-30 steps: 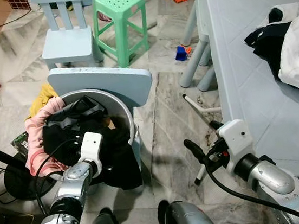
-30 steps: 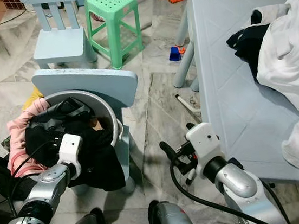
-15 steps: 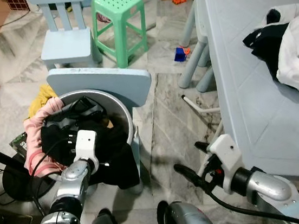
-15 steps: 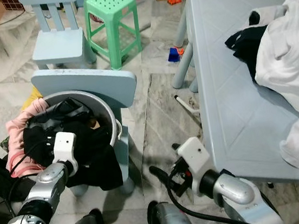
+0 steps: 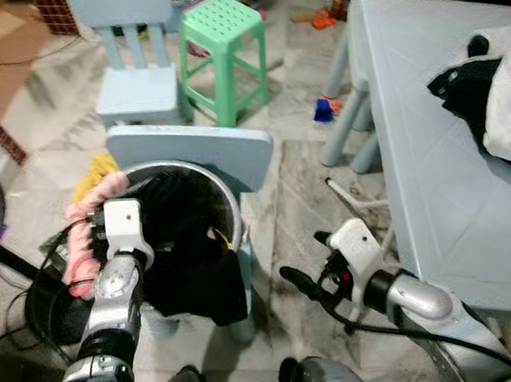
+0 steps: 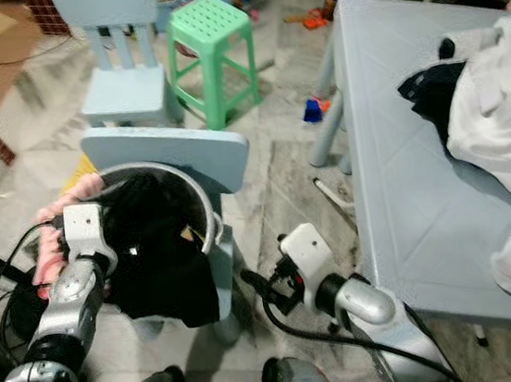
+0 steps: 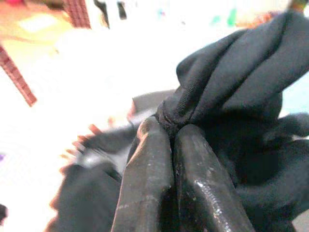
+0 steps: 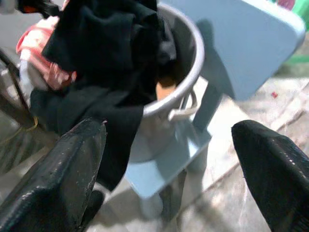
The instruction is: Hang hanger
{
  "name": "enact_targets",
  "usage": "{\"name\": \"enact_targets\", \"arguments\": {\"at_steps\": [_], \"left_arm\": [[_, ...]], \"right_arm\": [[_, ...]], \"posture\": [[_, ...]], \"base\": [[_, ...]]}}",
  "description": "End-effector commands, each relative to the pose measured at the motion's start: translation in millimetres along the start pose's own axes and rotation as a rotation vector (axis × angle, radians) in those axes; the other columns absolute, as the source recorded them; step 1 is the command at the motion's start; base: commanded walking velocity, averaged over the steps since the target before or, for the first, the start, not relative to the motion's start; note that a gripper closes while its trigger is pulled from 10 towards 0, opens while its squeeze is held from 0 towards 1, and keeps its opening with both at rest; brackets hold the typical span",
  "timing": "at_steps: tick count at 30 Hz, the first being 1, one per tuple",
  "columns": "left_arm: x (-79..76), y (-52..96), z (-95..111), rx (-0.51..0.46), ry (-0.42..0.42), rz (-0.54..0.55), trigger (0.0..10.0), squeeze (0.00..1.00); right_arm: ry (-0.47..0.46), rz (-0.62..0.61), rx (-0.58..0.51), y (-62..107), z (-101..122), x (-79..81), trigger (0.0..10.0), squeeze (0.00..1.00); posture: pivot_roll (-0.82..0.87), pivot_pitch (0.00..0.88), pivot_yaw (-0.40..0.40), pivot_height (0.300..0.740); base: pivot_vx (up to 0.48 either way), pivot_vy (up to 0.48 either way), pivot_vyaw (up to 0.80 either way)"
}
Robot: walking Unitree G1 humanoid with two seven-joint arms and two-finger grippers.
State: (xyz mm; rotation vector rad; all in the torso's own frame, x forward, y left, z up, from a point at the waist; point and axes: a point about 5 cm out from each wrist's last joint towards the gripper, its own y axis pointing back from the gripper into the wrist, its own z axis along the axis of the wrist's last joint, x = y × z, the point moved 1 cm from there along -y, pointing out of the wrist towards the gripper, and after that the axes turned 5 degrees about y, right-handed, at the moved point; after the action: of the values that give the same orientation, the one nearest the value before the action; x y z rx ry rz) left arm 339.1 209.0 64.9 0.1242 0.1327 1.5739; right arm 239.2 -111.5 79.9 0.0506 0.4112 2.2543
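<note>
Pinching black cloth (image 7: 227, 82) — left gripper (image 7: 171, 130); lettering seemingly unreadable.

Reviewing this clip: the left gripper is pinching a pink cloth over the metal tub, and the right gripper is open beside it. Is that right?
Not quite. The left gripper is pinching black cloth, not pink, as the left wrist view shows. The rest holds: it is over the metal tub, and the right gripper is open beside it.

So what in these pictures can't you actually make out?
- Any hanger: the metal tub is piled with black clothing, which hides whatever lies beneath.
- Left wrist view: the left gripper pinches black cloth, and the background is washed out white.
- White garment on the blue table: cut off by the eye views' right edge.
- Small toys on the floor: too small and blurred to identify.
</note>
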Motion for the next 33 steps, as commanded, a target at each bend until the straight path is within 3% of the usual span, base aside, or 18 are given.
{"name": "enact_targets", "arguments": {"at_steps": [1,2,5,10,12,13,14,15,17,23,24,31,32,33], "left_arm": [[-0.5,-7.0,26.5,-0.104,0.002,-0.003,0.0,0.0],[-0.5,-7.0,26.5,-0.104,0.002,-0.003,0.0,0.0],[-4.1,-13.5,58.1,-0.222,0.007,-0.024,0.0,0.0],[-9.5,-16.2,77.3,-0.289,-0.001,-0.056,0.0,0.0],[-32.8,-17.6,128.1,-0.468,-0.01,-0.19,0.0,0.0],[-32.8,-17.6,128.1,-0.468,-0.01,-0.19,0.0,0.0],[-42.4,-16.0,147.6,-0.534,-0.008,-0.242,0.0,0.0],[-42.4,-16.0,147.6,-0.534,-0.008,-0.242,0.0,0.0],[-61.7,-10.7,175.7,-0.621,0.026,-0.341,0.0,0.0],[-80.1,-2.6,197.2,-0.686,0.063,-0.437,0.0,0.0],[-84.9,3.0,212.6,-0.744,0.075,-0.466,0.0,0.0],[-88.9,14.6,238.2,-0.848,0.075,-0.498,0.0,0.0],[-86.4,23.8,254.3,-0.929,0.055,-0.479,0.0,0.0],[-84.2,25.5,259.6,-0.948,0.054,-0.468,0.0,0.0]], "right_arm": [[0.007,-0.019,0.0,-4.3,-3.5,-1.6,10.0,0.0],[0.007,-0.019,0.0,-4.3,-3.5,-1.6,10.0,0.0],[0.011,-0.045,-0.016,-13.5,-5.3,-4.4,10.0,0.0],[0.016,-0.058,-0.028,-18.6,-6.8,-5.7,10.0,0.0],[0.025,-0.102,-0.049,-27.0,-4.9,-9.6,10.0,0.0],[0.025,-0.102,-0.049,-27.0,-4.9,-9.6,10.0,0.0],[0.027,-0.123,-0.058,-30.9,-3.8,-11.5,10.0,0.0],[0.027,-0.123,-0.058,-30.9,-3.8,-11.5,10.0,0.0],[0.034,-0.156,-0.071,-36.5,-2.7,-15.1,10.0,0.0],[0.041,-0.194,-0.077,-40.9,-4.6,-20.8,10.0,0.0],[0.047,-0.213,-0.077,-42.5,-6.1,-23.8,10.0,0.0],[0.058,-0.232,-0.079,-44.3,-7.4,-27.4,10.0,0.0],[0.063,-0.242,-0.079,-45.7,-8.4,-30.5,10.0,0.0],[0.065,-0.245,-0.077,-46.1,-9.1,-31.7,10.0,0.0]], "posture": [[0.03,0.024,-0.031,0.74],[0.03,0.024,-0.031,0.74],[0.06,0.0,-0.007,0.74],[0.07,0.0,-0.003,0.74],[0.09,0.0,0.017,0.74],[0.09,0.0,0.017,0.74],[0.09,0.0,0.021,0.74],[0.09,0.0,0.021,0.74],[0.1,0.0,0.03,0.74],[0.1,0.0,0.031,0.74],[0.1,0.0,0.03,0.74],[0.11,0.0,0.024,0.74],[0.11,0.0,0.016,0.74],[0.12,0.0,0.011,0.74]], "base": [[0.0,0.0,0.0],[0.0,0.0,0.0],[0.0,0.0,0.0],[0.0,0.0,0.0],[0.0,0.0,0.0],[0.0,0.0,0.0],[0.0,0.0,0.0],[0.0,0.0,0.0],[0.0,0.0,0.0],[0.0,0.0,0.0],[0.0,0.0,0.0],[0.0,0.0,0.0],[0.0,0.0,0.0],[0.0,0.0,0.0]]}}
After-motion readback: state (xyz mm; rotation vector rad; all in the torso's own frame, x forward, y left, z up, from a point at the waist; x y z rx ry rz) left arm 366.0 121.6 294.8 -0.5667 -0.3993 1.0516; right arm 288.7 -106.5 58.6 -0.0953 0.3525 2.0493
